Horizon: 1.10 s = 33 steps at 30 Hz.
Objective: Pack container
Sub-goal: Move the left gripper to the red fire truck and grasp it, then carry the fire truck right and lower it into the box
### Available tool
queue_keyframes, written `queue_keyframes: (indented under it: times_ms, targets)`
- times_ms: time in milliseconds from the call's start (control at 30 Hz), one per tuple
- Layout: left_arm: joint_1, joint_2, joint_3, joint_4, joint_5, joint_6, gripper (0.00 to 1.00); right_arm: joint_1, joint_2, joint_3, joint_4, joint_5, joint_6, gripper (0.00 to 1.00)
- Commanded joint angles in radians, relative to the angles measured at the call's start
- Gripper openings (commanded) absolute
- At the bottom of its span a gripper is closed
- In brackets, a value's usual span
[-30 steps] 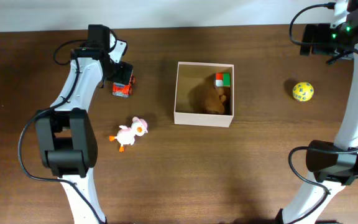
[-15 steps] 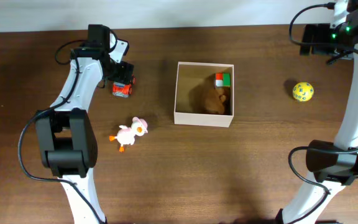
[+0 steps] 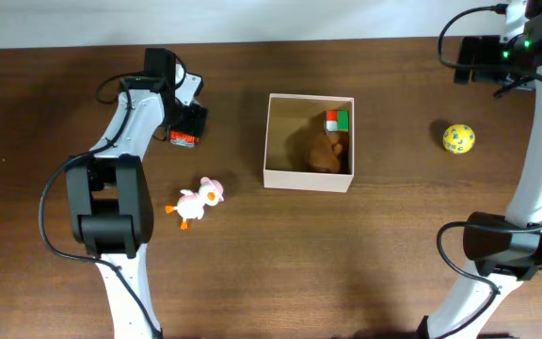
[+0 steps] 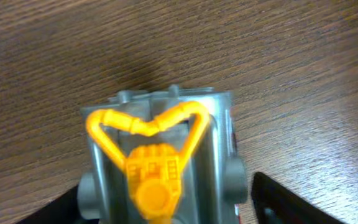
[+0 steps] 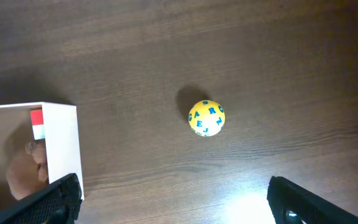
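Looking down, you can see the container (image 3: pixel 307 179) in the middle of the table (image 3: pixel 393 245), with its top open. Inside it lie a brown soft toy (image 3: pixel 320 151) and a little red, white and green block (image 3: pixel 337 120). Your left claw (image 4: pixel 163 199) hangs over a grey and red toy truck (image 3: pixel 184 139), out on the container's left-arm side. Its fingers (image 4: pixel 284 202) are apart, one on each side of the truck, and a gap shows beside one finger. Your right claw (image 5: pixel 173 190) is spread wide with nothing in it, near a yellow ball (image 5: pixel 207 117) on the container's other side. A pink duck (image 3: pixel 196 200) lies on the truck's side.
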Motion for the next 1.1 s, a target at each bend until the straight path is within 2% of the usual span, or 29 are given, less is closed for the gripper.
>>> queue_keyframes:
  times_ms: [0,33,200,267,500,800,1067]
  targets:
    - [0.000,0.000,0.014,-0.002,0.017,-0.005,0.64,-0.003,0.002,0.006,0.001,0.009,0.008,0.99]
    - [0.000,0.000,0.014,-0.004,0.016,-0.005,0.59,-0.003,0.002,0.006,0.001,0.009,0.008,0.99]
    - [0.000,-0.002,0.018,-0.009,0.016,-0.005,0.56,-0.003,0.002,0.006,0.001,0.009,0.008,0.99]
    - [0.000,-0.004,0.029,-0.016,0.016,-0.005,0.51,-0.003,0.002,0.006,0.001,0.009,0.008,0.99]
    - [0.000,-0.012,0.185,-0.096,0.013,-0.005,0.42,-0.003,0.002,0.006,0.001,0.009,0.008,0.99]
    - [-0.029,-0.013,0.487,-0.277,0.024,-0.018,0.39,-0.003,0.002,0.006,0.001,0.009,0.008,0.99]
    - [-0.143,-0.013,0.643,-0.413,0.048,-0.091,0.41,-0.003,0.002,0.006,0.001,0.009,0.008,0.99]
